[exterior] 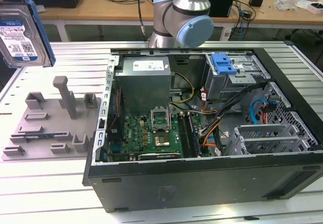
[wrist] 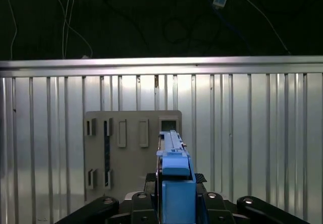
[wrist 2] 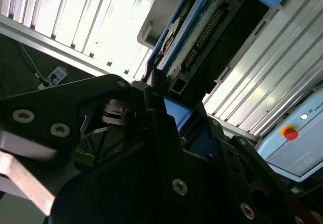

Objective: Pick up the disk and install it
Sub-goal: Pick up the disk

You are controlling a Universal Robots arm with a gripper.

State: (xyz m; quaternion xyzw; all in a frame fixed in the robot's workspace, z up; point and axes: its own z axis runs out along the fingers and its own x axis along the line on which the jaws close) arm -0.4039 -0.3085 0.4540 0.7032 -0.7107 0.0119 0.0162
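The disk [exterior: 22, 32], a silver drive with a white-and-blue label in a blue carrier, hangs upright in the air at the exterior view's far left, high above the grey fixture plate [exterior: 50, 123]. In the first wrist view its blue carrier edge [wrist: 174, 153] stands on end between the black fingers of my gripper [wrist: 175, 176], which is shut on it. The second wrist view shows the disk [wrist 2: 212, 32] from its connector side, with my gripper [wrist 2: 166, 108] clamped on the carrier. The open computer case [exterior: 282, 193] lies to the exterior view's right of the disk.
Inside the case are a grey power supply box [exterior: 144, 82], the motherboard [exterior: 151, 133], cables, and a drive cage with a blue latch [exterior: 224, 62]. The robot arm [exterior: 184, 12] rises behind the case. The slatted aluminium table [exterior: 65, 52] carries everything. A pendant with a red button [wrist 2: 288, 132] lies nearby.
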